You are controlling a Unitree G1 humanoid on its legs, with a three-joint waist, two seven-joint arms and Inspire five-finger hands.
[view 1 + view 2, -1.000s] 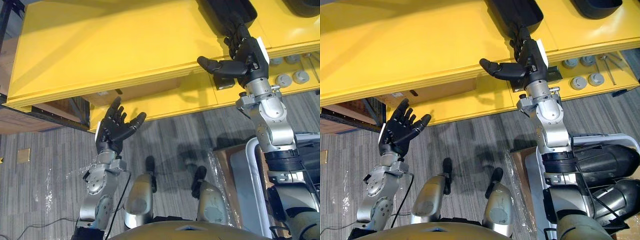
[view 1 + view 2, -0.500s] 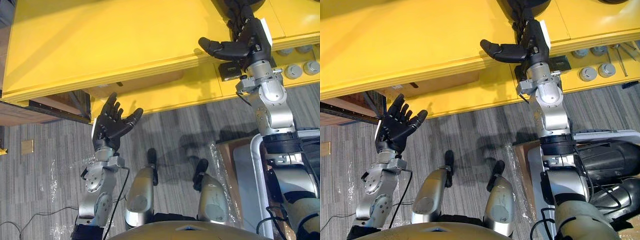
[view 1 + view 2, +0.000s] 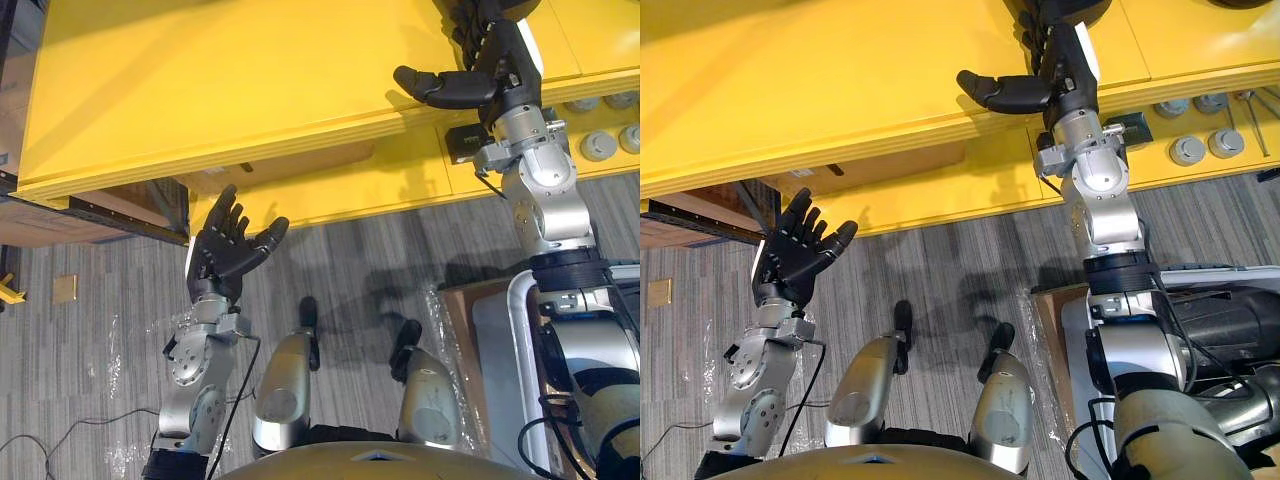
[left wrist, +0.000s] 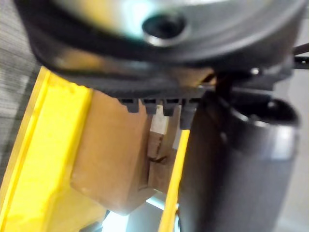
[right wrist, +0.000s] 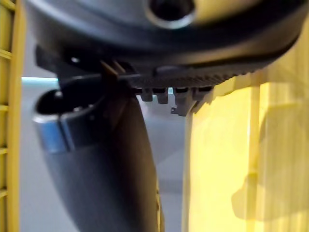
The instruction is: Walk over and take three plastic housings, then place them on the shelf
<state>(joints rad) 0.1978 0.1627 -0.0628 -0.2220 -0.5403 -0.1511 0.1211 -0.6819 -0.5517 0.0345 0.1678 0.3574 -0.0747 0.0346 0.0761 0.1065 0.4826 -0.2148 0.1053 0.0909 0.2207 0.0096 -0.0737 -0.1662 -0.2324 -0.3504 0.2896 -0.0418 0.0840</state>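
1. Shelf job: the dark housing (image 3: pixel 1095 8) lies at the top edge on the yellow shelf (image 3: pixel 840 80). I'd draw my right hand (image 3: pixel 1062 85), fingers straight and thumb wide, back slowly so nothing gets bumped.
2. My left hand (image 3: pixel 790 265), lower left, is spread and empty.
3. The housing is cut off by the frame. I can't tell if my fingers touch it.

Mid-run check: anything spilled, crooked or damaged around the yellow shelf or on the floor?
Nothing looks spilled or damaged. The grey round parts on the yellow shelf's lower tier sit in tidy rows. The one oddity is crumpled clear plastic film lying loose on the carpet to the robot's left.
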